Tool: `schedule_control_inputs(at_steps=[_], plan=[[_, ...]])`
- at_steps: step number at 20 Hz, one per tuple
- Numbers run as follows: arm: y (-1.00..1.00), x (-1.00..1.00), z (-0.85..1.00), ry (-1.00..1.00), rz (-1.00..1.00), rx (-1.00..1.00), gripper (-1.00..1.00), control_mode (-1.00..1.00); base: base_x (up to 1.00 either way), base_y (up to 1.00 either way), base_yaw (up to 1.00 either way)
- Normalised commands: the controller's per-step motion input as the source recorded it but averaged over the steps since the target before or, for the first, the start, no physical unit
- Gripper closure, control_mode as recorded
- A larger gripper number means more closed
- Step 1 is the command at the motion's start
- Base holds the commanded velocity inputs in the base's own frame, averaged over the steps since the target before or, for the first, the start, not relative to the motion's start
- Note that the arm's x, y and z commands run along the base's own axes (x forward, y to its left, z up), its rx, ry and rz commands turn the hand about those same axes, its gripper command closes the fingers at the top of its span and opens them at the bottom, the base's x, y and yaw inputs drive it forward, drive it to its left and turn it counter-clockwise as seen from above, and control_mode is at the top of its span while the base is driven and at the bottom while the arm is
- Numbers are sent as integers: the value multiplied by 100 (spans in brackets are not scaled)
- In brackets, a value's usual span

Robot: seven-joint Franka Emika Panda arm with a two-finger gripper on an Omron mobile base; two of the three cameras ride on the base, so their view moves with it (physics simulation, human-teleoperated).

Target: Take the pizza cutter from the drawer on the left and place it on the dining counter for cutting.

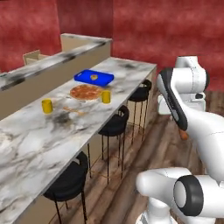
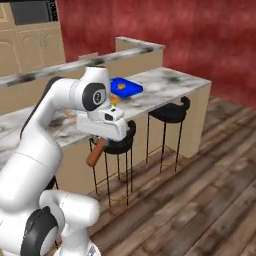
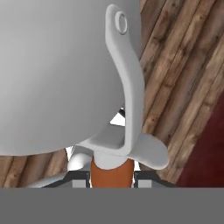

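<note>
Jaws clamped on the pizza cutter, one finger tip either side of its reddish-brown handle at the bottom of the hand view; the round grey blade fills the upper left there, with the metal fork arm curving over it. Gripper hangs below the white wrist block, pointing down, with the handle end sticking out low and to the left of it in the right base view. In the left base view the handle end peeks out from behind the forearm. Arm is folded, elbow high, hand held over the wooden floor, out in front of the stools and off the counter edge.

Dining counter lies to the arm's left, a long marble slab with a raised ledge behind it. On it: a pizza, a blue tray, and two yellow cups, one near the pizza. Three black stools stand along the counter's near edge, between the hand and the slab. Red wall behind.
</note>
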Motion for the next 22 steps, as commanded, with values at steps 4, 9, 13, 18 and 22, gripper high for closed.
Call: schedule_control_inputs(at_steps=[4,9,13,18,22], plan=[[0,0,0,0,0,0,100,100,100,-60,56],[0,0,0,0,0,0,100,100,61,-42,60],[0,0,0,0,0,0,100,100,18,-7,66],[0,0,0,0,0,0,100,100,8,-2,63],[0,0,0,0,0,0,100,100,45,-28,56]])
